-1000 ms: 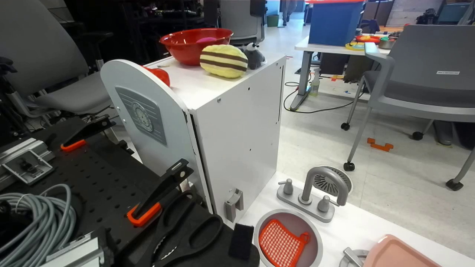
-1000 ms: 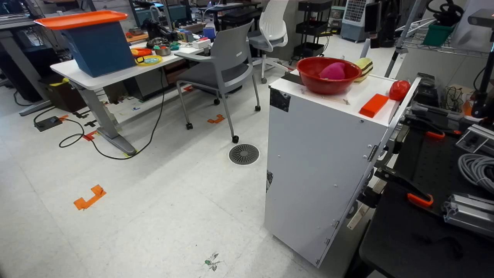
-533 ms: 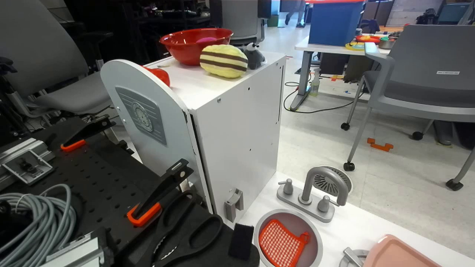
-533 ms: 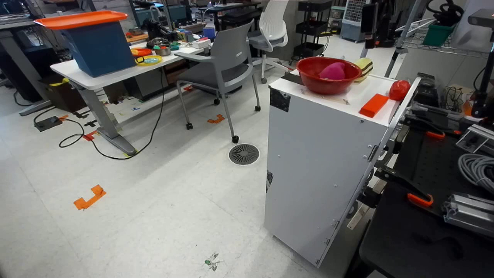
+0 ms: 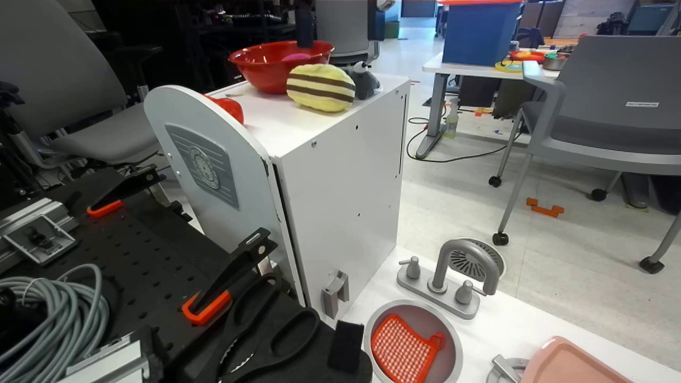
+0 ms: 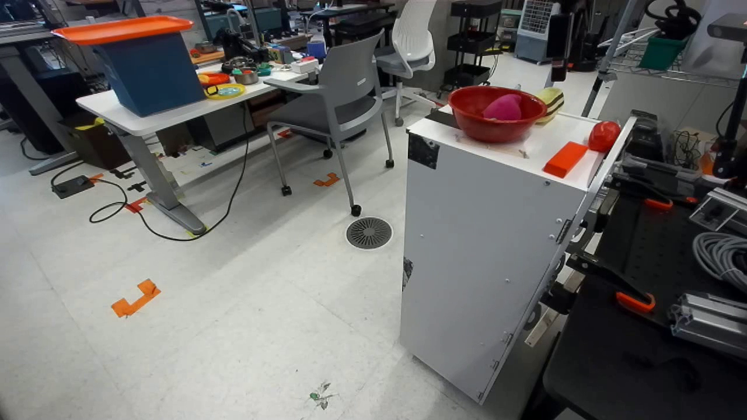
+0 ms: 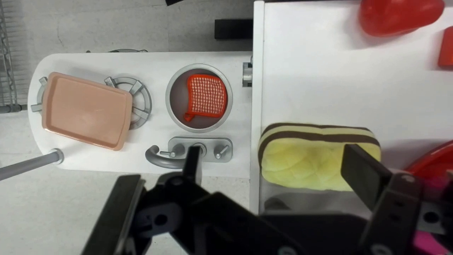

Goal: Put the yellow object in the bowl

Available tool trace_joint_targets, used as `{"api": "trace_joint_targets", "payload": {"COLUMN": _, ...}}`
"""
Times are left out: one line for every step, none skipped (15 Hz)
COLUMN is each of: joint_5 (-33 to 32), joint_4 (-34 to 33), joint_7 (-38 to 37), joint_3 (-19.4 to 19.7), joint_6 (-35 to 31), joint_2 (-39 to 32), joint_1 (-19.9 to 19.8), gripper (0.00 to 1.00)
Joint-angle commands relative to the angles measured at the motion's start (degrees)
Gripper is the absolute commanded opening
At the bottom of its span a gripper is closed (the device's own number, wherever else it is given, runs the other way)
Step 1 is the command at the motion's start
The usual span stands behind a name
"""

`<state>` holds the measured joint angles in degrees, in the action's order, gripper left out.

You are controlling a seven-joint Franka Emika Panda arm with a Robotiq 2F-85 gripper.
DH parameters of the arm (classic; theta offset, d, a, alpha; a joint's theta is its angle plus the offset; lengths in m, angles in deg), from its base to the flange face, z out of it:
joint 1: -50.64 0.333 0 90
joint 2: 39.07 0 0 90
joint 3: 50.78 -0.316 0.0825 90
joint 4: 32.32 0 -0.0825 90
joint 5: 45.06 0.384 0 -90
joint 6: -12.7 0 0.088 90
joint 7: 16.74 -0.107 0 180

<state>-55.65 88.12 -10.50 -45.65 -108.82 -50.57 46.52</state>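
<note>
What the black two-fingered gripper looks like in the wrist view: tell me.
This black mechanical gripper has dark, flat, rectangular finger pads, dark-grey rounded plates with round holes, and round grey screw heads. No cables or lettering can be made out; the arm isn't clearly visible.

We have glossy plastic on the bowl (image 6: 496, 131); we're seeing quilted cloth on the yellow plush toy (image 7: 311, 157); fabric, too, for the pot holder (image 7: 207, 95); smooth, faintly shiny plastic on the tray (image 7: 86, 110); matt finish on the faucet (image 5: 441, 271).
</note>
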Motion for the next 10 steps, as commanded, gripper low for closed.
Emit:
{"api": "trace_joint_targets", "payload": {"joint_5": 1.6, "joint_4": 1.1, "joint_7": 1.8, "joint_3": -0.7, "joint_6": -0.7, "joint_2": 1.2, "joint_1": -0.4, "gripper": 1.0}}
{"api": "trace_joint_targets", "payload": {"joint_5": 1.6, "joint_4": 1.1, "joint_7": 1.4, "joint_3": -0.7, "joint_6": -0.8, "joint_2": 1.3, "joint_1": -0.3, "gripper": 1.0}}
{"api": "trace_joint_targets", "payload": {"joint_5": 1.2, "joint_4": 1.2, "joint_7": 0.4, "joint_3": -0.7, "joint_6": -0.9, "joint_2": 1.4, "joint_1": -0.1, "gripper": 1.0}}
{"api": "trace_joint_targets", "payload": {"joint_5": 0.6, "joint_4": 1.4, "joint_7": -0.5, "joint_3": -0.6, "joint_6": -1.2, "joint_2": 1.6, "joint_1": 0.0, "gripper": 1.0}}
{"api": "trace_joint_targets", "payload": {"joint_5": 0.3, "joint_4": 1.5, "joint_7": -1.1, "joint_3": -0.5, "joint_6": -1.4, "joint_2": 1.6, "joint_1": 0.1, "gripper": 1.0}}
{"api": "trace_joint_targets", "payload": {"joint_5": 0.1, "joint_4": 1.6, "joint_7": -2.0, "joint_3": -0.4, "joint_6": -1.7, "joint_2": 1.7, "joint_1": 0.2, "gripper": 1.0}}
{"api": "trace_joint_targets", "payload": {"joint_5": 0.0, "joint_4": 1.5, "joint_7": -3.0, "joint_3": -0.4, "joint_6": -1.7, "joint_2": 1.6, "joint_1": 0.3, "gripper": 1.0}}
{"api": "trace_joint_targets", "payload": {"joint_5": -0.2, "joint_4": 1.4, "joint_7": -4.4, "joint_3": -0.3, "joint_6": -1.6, "joint_2": 1.5, "joint_1": 0.4, "gripper": 1.0}}
{"api": "trace_joint_targets", "payload": {"joint_5": 0.3, "joint_4": 0.8, "joint_7": -6.7, "joint_3": -0.1, "joint_6": -0.4, "joint_2": 1.3, "joint_1": 0.5, "gripper": 1.0}}
{"api": "trace_joint_targets", "payload": {"joint_5": 0.4, "joint_4": 0.6, "joint_7": -8.7, "joint_3": -0.1, "joint_6": 0.0, "joint_2": 1.3, "joint_1": 0.6, "gripper": 1.0}}
